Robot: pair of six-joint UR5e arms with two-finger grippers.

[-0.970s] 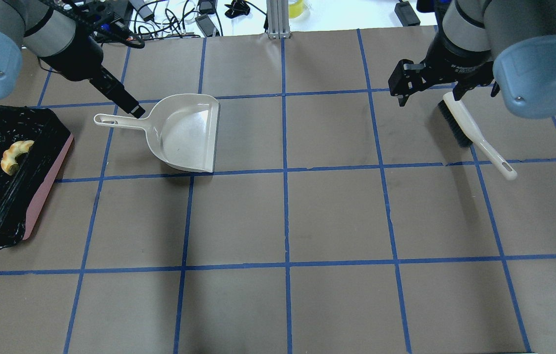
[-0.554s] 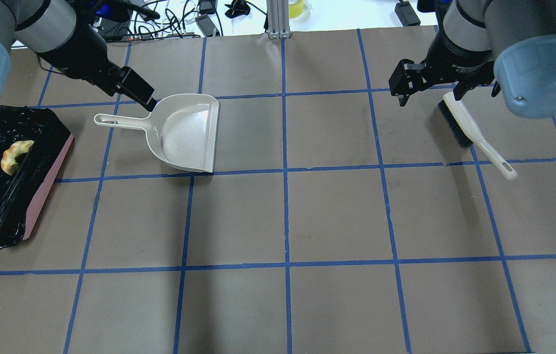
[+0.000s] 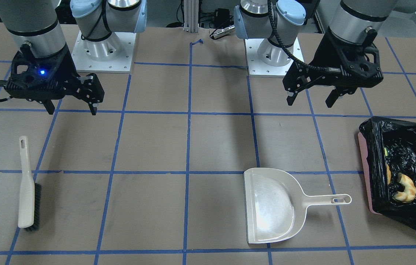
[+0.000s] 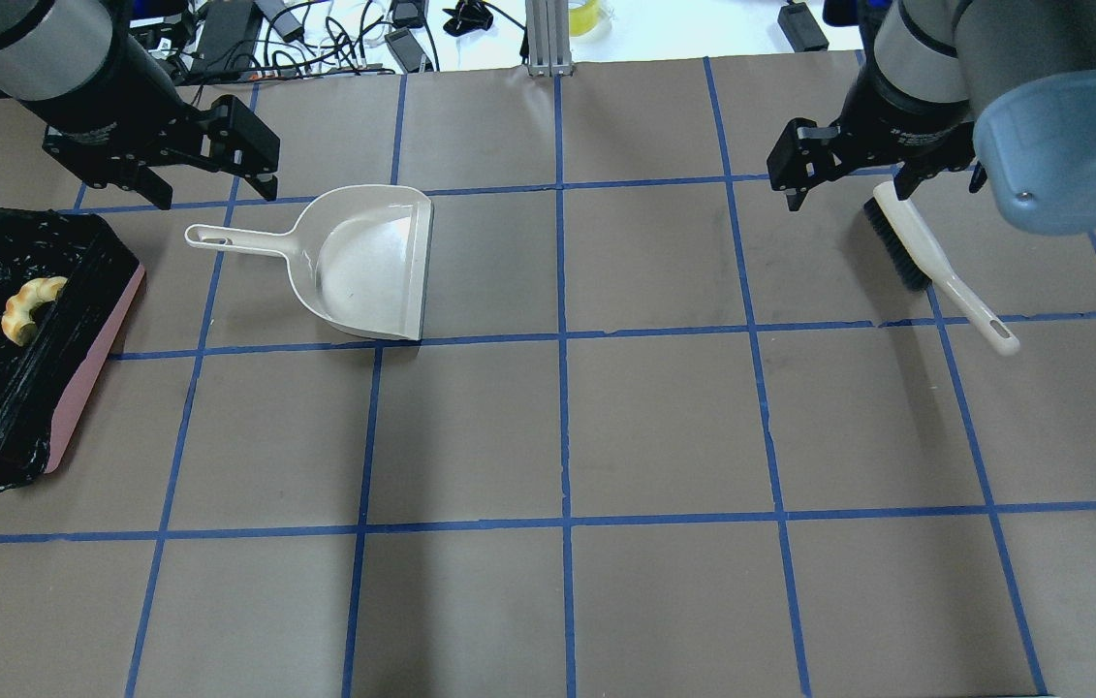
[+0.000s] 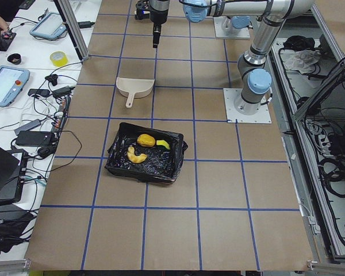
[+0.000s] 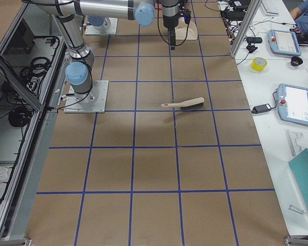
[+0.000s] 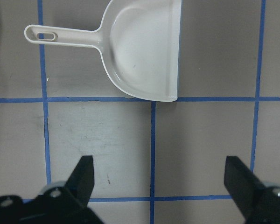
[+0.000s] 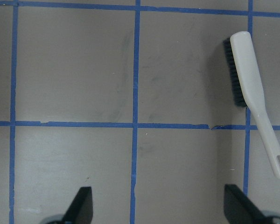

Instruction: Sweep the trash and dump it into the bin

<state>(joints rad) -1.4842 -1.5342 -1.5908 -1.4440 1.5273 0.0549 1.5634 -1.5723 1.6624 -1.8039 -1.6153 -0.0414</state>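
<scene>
The pink bin (image 4: 87,368) with its black bag stands at the table's left edge. In the exterior left view the bin (image 5: 118,165) holds the cream crescent (image 5: 136,155), the orange-brown lump (image 5: 145,140) and the yellow wedge (image 5: 163,145). From overhead only the crescent (image 4: 29,305) shows. My left gripper (image 4: 213,192) is open and empty, raised behind the beige dustpan (image 4: 363,262) and apart from it. My right gripper (image 4: 843,189) is open and empty above the brush (image 4: 925,257).
The dustpan (image 3: 270,206) lies flat and empty, its handle pointing toward the bin (image 3: 366,173). The brush (image 3: 27,191) lies on the table on the right arm's side. Cables and devices lie past the table's far edge.
My left gripper has lifted away from the dustpan handle, swung back and left, and turned so both open fingers show. The dustpan, the brush and the right arm have not moved.
</scene>
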